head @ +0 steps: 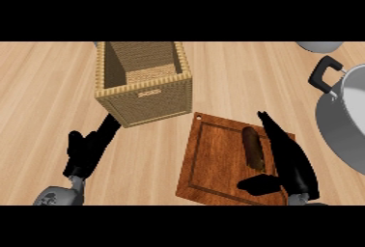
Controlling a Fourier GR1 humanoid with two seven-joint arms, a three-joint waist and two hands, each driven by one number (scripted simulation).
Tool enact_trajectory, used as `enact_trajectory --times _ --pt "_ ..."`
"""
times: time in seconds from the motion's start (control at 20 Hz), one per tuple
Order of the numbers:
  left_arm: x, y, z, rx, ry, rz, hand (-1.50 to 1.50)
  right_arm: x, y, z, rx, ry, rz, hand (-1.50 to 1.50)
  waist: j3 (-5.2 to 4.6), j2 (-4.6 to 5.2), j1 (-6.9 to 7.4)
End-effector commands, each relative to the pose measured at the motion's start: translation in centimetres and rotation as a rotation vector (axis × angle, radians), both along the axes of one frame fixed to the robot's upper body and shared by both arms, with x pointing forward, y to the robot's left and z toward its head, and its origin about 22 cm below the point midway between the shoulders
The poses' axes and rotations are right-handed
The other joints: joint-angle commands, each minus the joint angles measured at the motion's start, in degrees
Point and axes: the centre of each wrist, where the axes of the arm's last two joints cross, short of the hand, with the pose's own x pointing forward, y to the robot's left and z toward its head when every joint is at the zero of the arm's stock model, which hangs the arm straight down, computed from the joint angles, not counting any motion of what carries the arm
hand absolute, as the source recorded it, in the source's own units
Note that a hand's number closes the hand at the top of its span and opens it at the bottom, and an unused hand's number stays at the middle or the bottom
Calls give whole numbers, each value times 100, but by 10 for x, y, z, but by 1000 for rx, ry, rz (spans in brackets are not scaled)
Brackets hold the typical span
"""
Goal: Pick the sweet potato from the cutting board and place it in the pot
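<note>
1. Black right hand (pixel 296 169), low at the view's right, lies over the right part of the board. Its fingers are stretched out straight along the right side of the vegetable and its thumb is spread apart below the vegetable's near end. It is not curled round anything.
2. Pale wooden plank counter (pixel 43 96) fills the view.
3. Large grey metal pot (pixel 335 125) with a black loop handle (pixel 324 75) stands at the right edge, partly cut off, just beside the board.
4. Tall square woven wicker basket (pixel 146 103) stands at upper centre, its top open.
5. Dark reddish-brown rectangular wooden cutting board (pixel 210 166) lies slightly turned, below and to the right of the basket.
6. Black left hand (pixel 84 157) shows at lower left, with fingers relaxed, pointing up toward the basket and holding nothing.
7. Dark brown, elongated sweet potato (pixel 252 147), dull-skinned and slim with rounded ends, lies lengthwise on the board's right half, just beside the right hand's fingers.
</note>
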Motion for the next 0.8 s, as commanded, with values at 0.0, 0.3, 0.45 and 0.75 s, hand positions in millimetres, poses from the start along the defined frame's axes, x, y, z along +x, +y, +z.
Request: enact_trajectory --times 0.0,0.3,0.45,0.75 --pt "-10 2 -9 -2 20 -14 0 14 1 -17 101 -8 -12 -150 -20 25 18" --pt "11 -15 -6 -13 27 0 0 0 -15 -57 173 35 -46 -150 -21 27 -18" --pt "-7 7 8 5 22 8 0 18 -33 -77 206 21 -57 -150 -19 23 20" --pt "-4 5 -6 -2 17 -4 0 21 -60 -89 75 15 64 150 -21 24 7"
